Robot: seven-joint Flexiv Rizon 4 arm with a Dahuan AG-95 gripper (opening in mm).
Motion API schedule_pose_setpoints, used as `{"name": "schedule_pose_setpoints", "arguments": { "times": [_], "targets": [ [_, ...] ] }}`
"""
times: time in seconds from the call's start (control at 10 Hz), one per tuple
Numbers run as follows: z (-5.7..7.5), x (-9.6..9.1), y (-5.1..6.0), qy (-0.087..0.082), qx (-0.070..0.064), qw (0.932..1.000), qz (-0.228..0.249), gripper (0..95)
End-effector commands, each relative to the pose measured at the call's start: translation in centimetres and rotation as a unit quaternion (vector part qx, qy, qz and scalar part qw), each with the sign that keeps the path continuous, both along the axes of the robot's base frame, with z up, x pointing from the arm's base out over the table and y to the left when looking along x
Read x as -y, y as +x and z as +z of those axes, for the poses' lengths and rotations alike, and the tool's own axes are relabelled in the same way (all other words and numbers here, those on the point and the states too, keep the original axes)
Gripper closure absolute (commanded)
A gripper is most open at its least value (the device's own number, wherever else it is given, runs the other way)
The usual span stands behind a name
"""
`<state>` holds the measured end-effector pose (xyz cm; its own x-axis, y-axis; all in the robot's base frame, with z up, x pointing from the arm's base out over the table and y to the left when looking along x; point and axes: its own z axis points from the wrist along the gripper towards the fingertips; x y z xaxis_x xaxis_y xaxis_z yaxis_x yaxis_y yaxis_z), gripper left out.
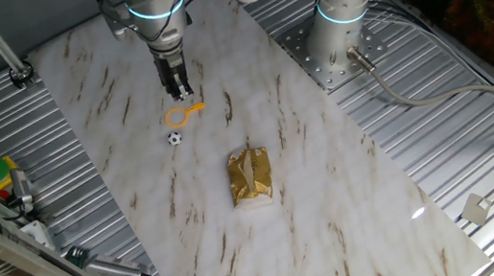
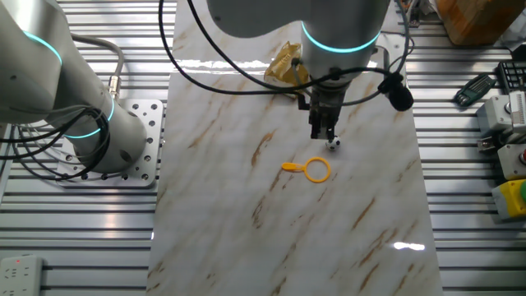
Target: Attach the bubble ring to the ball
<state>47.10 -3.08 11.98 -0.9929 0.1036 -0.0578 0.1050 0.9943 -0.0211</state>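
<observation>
Your end effector [image 1: 182, 93] hangs just above the bubble ring [image 1: 178, 116] on the counter [image 1: 331, 184]; the ball [image 1: 174, 138] lies beside the ring, the gold packet [image 1: 251, 177] apart.

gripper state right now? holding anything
gripper: holds nothing, hanging above the bubble ring and ball; open or closed cannot be told.
</observation>
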Motion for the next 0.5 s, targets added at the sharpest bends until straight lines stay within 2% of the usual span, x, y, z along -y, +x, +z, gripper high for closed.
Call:
{"name": "schedule_pose_setpoints", "arguments": {
  "times": [0.1, 0.5],
  "targets": [
    [-0.5, 0.1, -0.1, 0.001, 0.002, 1.0000, -0.001, 95.0],
    [-2.0, 0.4, -0.7, -0.001, 0.003, 1.0000, -0.001, 95.0]
  ]
}}
